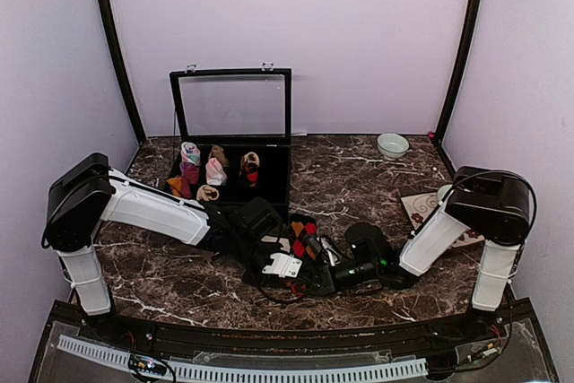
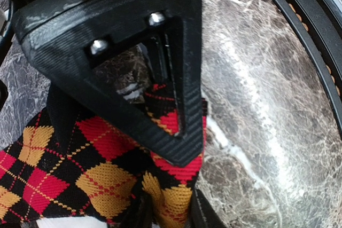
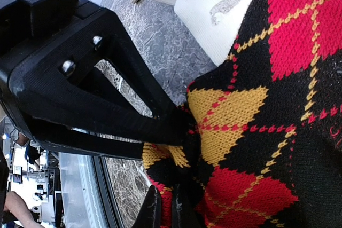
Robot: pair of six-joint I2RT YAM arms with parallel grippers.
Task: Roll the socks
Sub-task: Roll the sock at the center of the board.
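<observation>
The black argyle sock [image 1: 303, 238] with red and orange diamonds lies near the table's front middle, and both arms meet over it. In the left wrist view its fabric [image 2: 101, 180] bunches up between the fingers of my left gripper [image 2: 188, 189], which is closing on a fold at its edge. My right gripper [image 3: 173, 165] is shut on another bunched edge of the same argyle sock [image 3: 251, 132]. The cream sock [image 1: 282, 265] lies against the argyle one. It shows white at the top of the right wrist view [image 3: 203, 9].
An open black box [image 1: 273, 187] with a clear lid [image 1: 233, 105] stands at the back left and holds several rolled sock bundles [image 1: 213, 172]. A white bowl [image 1: 392, 144] sits at the back right. A patterned tile [image 1: 421, 208] lies by the right arm. The table's front rail [image 2: 304, 30] is close.
</observation>
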